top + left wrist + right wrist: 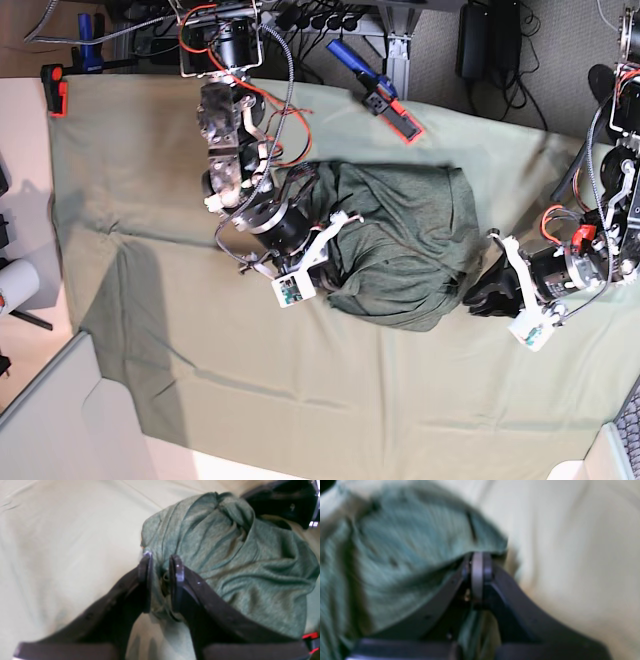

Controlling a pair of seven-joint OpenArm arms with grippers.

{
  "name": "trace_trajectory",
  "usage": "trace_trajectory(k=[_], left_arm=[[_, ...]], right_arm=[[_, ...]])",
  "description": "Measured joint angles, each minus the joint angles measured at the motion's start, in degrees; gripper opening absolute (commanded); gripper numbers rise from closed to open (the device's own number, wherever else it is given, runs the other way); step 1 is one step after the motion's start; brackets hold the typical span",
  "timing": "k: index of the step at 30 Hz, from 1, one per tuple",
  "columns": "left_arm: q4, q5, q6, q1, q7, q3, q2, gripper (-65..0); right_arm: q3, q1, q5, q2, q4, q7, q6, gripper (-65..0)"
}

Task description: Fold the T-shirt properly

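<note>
The T-shirt lies bunched on the middle of a pale green cloth that covers the table, its folds gathered into a rough, rumpled mound between the two arms. In the base view the cloth spreads out beyond the shirt toward the lower edge of the picture, lightly creased, and at the left it hangs over the table's edge. Along the far side of the table runs a metal frame, with dark cables hanging near it, and a blue, black and red object sits on the cloth just beyond the shirt. At the far left corner there is a small red and black piece, and outside the left edge of the table a white roll can be seen near some dark stands. The left gripper is at the shirt's edge with its fingers spread a little apart, green fabric showing between and behind them; whether they touch it is not clear. The right gripper has its fingertips pressed together at a fold on the opposite side of the shirt; whether fabric is pinched between them cannot be told.
</note>
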Motion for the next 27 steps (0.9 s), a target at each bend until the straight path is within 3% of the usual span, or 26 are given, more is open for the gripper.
trace_trajectory(k=[5,11,20,27], left_arm=[[6.36,-3.80,0.02,1.81,2.89,-2.47,-0.22,-49.9],[19.17,-4.07,0.07,14.10,3.65,-8.07,-3.19,-53.5],[29.94,-9.31,0.13,33.20,7.06,-23.19,-3.21,-56.6],[33.05,-11.08,0.15,48.35,7.10,-33.73,-3.21,-56.6]], right_arm=[[1.95,-0.09,0.35,-0.02,5.62,-3.87,0.02,-65.0],[8.35,-5.29,3.34,-0.02,13.90,-4.50,-0.35,-65.0],[22.60,-22.88,10.01,2.38,26.43,-6.73,-0.44,-65.0],[32.94,-38.27,16.57,4.59,29.73,-7.56,-0.28,-65.0]])
